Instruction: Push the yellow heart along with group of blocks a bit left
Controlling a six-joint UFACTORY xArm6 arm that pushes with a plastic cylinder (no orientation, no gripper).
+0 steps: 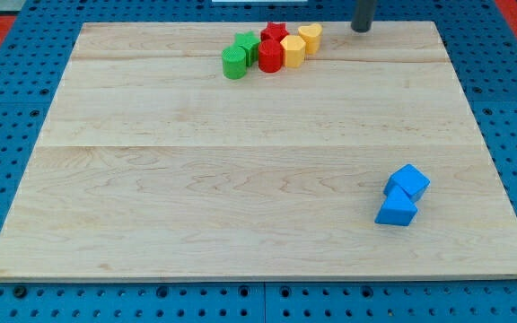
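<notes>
Rod poised at upper right: my tip, bare and grasping nothing, stands right of the yellow heart, which caps the cluster's right end, placed for a leftward shove.

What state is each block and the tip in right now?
my tip: right of the cluster, apart.
yellow heart: cluster's right end.
yellow block: beside heart.
red blocks: mid-cluster.
green blocks: cluster's left end.
blue blocks: touching pair, lower right.
</notes>
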